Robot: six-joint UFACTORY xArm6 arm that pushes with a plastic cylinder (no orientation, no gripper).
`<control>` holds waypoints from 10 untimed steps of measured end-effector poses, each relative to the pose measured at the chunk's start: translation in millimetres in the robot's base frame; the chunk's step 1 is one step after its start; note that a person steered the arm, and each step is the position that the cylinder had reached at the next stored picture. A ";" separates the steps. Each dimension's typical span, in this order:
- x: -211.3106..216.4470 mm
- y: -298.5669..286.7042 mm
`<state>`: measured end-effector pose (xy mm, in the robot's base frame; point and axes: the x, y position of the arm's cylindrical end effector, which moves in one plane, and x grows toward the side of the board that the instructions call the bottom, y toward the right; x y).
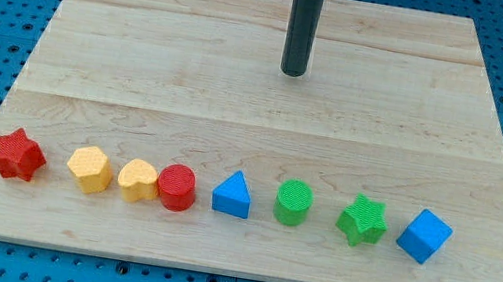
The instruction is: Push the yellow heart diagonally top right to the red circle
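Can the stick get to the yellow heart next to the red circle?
Probably yes. My tip is far toward the view's top, with bare board down to the yellow heart. But the heart touches the red circle and sits close to another yellow block, so approach is tight.

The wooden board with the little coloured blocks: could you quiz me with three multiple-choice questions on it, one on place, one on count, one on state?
1. Where is my tip?
A. near the view's top, far from the blocks
B. between the green blocks
C. on the blue cube

2. How many blocks lie in the row?
A. five
B. eight
C. eleven

3. The yellow heart and red circle are:
A. stacked
B. far apart
C. side by side, about touching

Answers: 1 A, the rod stands alone up top. 2 B, eight counted. 3 C, hardly any gap shows.
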<state>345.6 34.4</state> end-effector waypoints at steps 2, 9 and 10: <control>9.9 81.2; 272.2 3.7; 263.7 -112.3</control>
<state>609.3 -77.9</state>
